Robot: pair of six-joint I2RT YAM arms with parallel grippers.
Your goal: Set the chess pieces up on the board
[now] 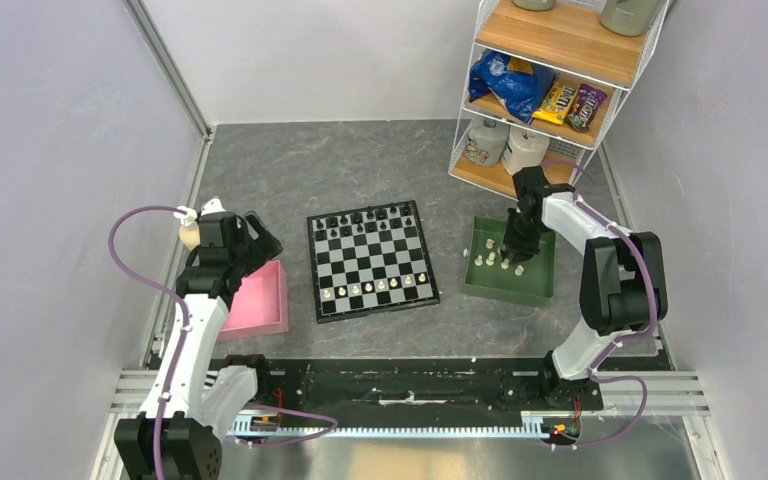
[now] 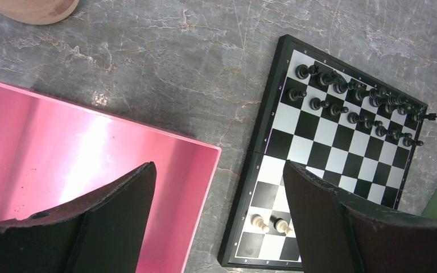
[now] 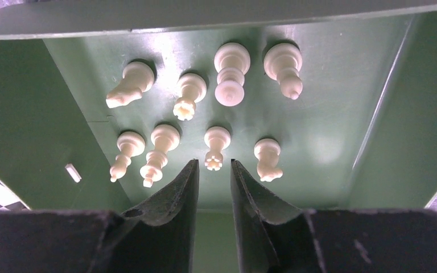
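Jaws: left gripper (image 2: pixel 217 168) wide apart, empty, by the pink tray (image 1: pixel 260 300); right gripper (image 3: pixel 213 165) narrowly apart over the green tray (image 1: pixel 535 275), gripping nothing. Black pieces (image 1: pixel 365 222) occupy the far two rows of the board (image 1: pixel 372 258); white pawns (image 1: pixel 375 287) line a near row. Eight white pieces (image 3: pixel 229 77) remain in the green tray, so the job is judged over halfway.

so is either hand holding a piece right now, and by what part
Nothing is held. The left hand is open over the pink tray. The right hand is slightly open in the green tray, at a white piece, not gripping it.
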